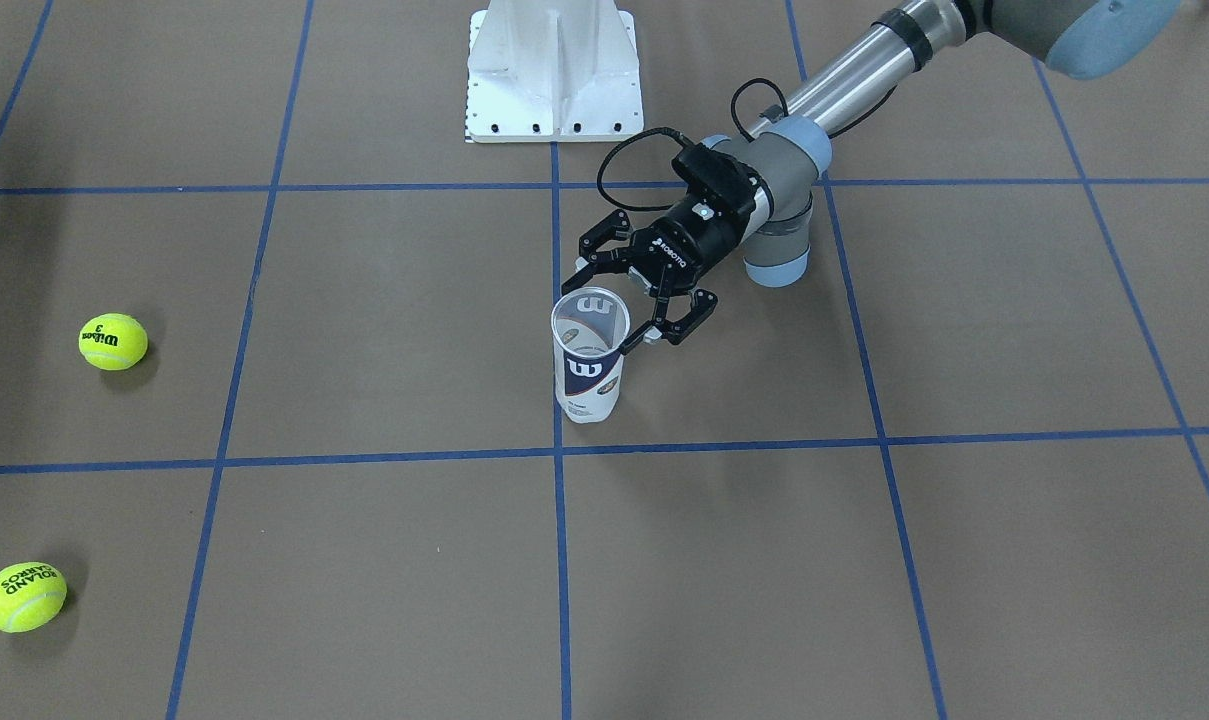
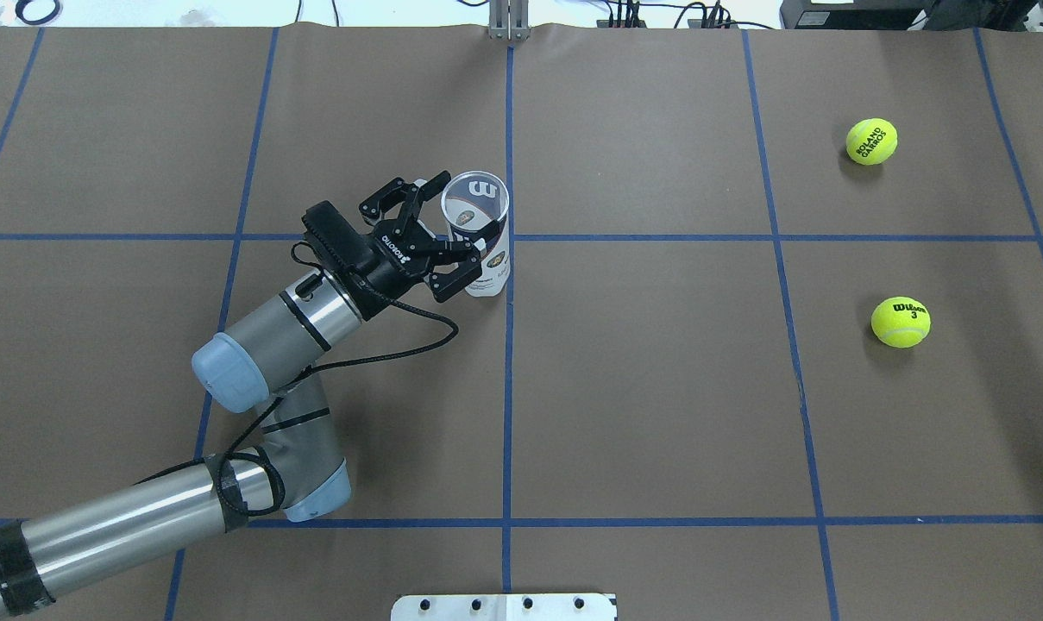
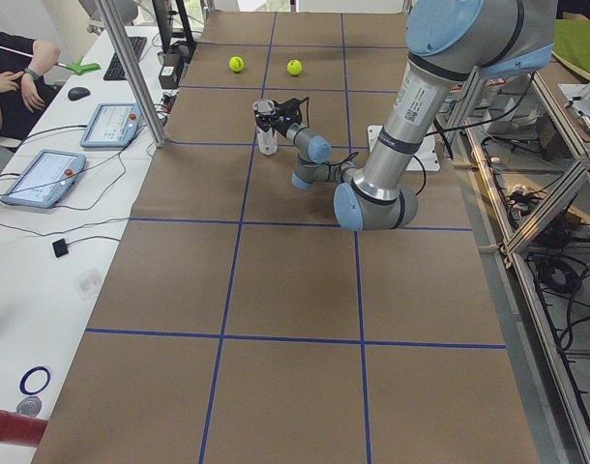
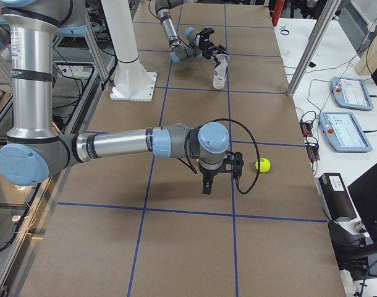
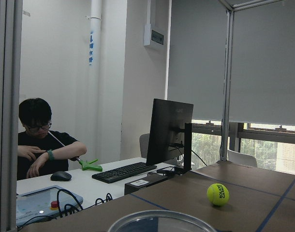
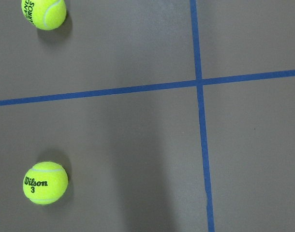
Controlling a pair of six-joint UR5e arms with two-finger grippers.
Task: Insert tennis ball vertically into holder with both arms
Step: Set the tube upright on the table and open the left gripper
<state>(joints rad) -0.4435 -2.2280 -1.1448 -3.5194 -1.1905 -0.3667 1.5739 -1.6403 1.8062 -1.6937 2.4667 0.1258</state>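
Observation:
The holder (image 1: 589,356), a clear tube with a navy "W" label, stands upright with its mouth up near the table's middle (image 2: 480,233). My left gripper (image 1: 602,318) is open, with one finger on each side of the tube's upper part (image 2: 462,216). The tube's rim (image 5: 154,220) shows at the bottom of the left wrist view. Two yellow tennis balls lie apart from it: a Wilson ball (image 2: 901,322) (image 6: 45,182) and a Roland Garros ball (image 2: 871,141) (image 1: 22,596). My right gripper (image 4: 205,184) points down over bare table near a ball (image 4: 262,164); it is open.
The white metal base (image 1: 554,75) stands at the robot's edge of the table. Blue tape lines grid the brown surface. A person (image 5: 38,140) sits at a desk beyond the far edge, with a monitor (image 5: 169,130), a keyboard and tablets (image 3: 44,176).

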